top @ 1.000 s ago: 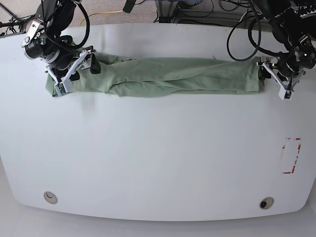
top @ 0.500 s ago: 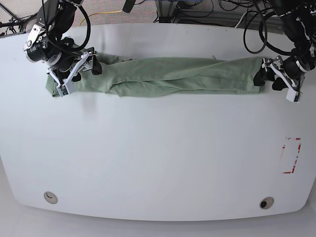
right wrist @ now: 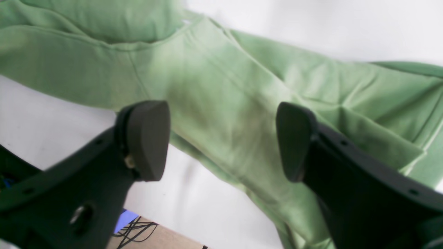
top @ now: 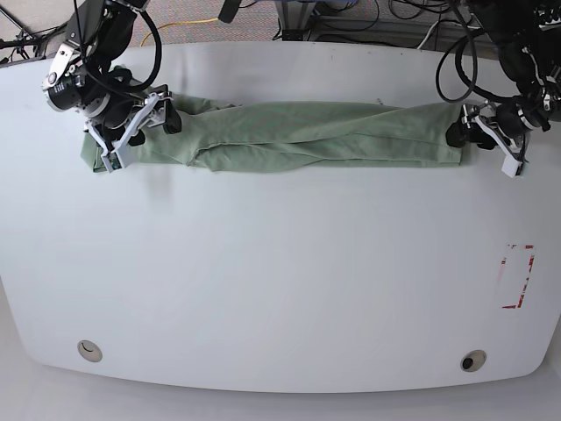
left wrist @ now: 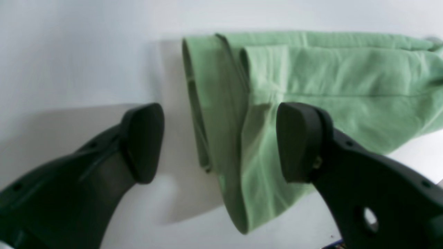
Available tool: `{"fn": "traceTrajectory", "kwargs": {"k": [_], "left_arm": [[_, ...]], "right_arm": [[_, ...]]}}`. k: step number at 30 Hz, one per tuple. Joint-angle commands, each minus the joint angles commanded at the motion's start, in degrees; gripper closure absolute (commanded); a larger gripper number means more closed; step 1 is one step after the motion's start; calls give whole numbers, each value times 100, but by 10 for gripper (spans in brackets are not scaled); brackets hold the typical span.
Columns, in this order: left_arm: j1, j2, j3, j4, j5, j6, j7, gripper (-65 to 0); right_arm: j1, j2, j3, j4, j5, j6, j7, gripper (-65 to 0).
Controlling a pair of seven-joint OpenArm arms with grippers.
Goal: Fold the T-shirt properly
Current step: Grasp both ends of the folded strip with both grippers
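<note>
Base view: at upper left the right gripper [top: 131, 132] hangs over the T-shirt [top: 307, 136], jaws spread wide with nothing between them. The shirt lies as a long narrow band across the upper table [top: 280, 289]. At upper right the left gripper [top: 486, 136] gapes wide over the shirt's end.

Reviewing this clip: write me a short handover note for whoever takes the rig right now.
Left gripper: open, at the shirt's end on the base view's right, holding nothing.
Right gripper: open, over the other end, holding nothing.
T-shirt: lies along the far side of the table as a long narrow band, folded lengthwise, with some creases.
Done: the lengthwise folds.
Left: grip the ends and fold the band across itself into a compact stack, then smooth it.
</note>
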Motion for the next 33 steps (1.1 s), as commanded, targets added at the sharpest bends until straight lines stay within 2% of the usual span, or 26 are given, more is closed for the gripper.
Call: {"fn": "traceTrajectory", "kwargs": {"k": [4, 6, 8, 9, 12, 14, 16, 17, 19, 22, 25, 27, 33], "left_arm": [[0, 70, 404, 0, 9, 0, 0, -469], [0, 70, 615, 0, 18, 0, 0, -442], [0, 97, 677, 0, 26, 0, 0, -365], [0, 193, 677, -18, 35, 0, 0, -285], [-9, 352, 659, -141, 123, 0, 0, -101], [-79, 378, 651, -167, 308, 0, -9, -42], [-158, 387, 607, -202, 545, 0, -9, -42], [-176, 396, 536, -202, 686, 0, -9, -39], [-185, 404, 334, -158, 914, 0, -9, -38], [-167, 378, 193, -158, 958, 0, -9, -36], [-158, 316, 44, -158, 967, 0, -9, -36], [-149, 158, -9, -158, 958, 0, 0, -36], [-97, -62, -141, -158, 967, 0, 9, -36]], "right_arm": [[0, 0, 9, 0, 0, 0, 0, -460], [0, 0, 18, 0, 44, 0, 0, -460], [-9, 0, 79, 0, 53, 0, 0, -458], [-9, -18, 246, 0, 53, 0, 0, -458], [9, -167, 782, -88, 53, 0, 0, -458], [35, -202, 976, -229, 70, 0, -9, -457], [141, -123, 1020, -431, 70, 0, -18, -436], [176, -97, 1020, -598, 114, 0, -18, -406], [202, 35, 1029, -1011, 387, 0, -18, -289], [158, 211, 1029, -1486, 923, 0, -18, -176], [158, 396, 1029, -1969, 1451, 0, -18, -166], [167, 484, 1011, -2312, 1793, 0, -18, -160], [176, 466, 976, -2567, 2057, 0, -18, -159]]}}
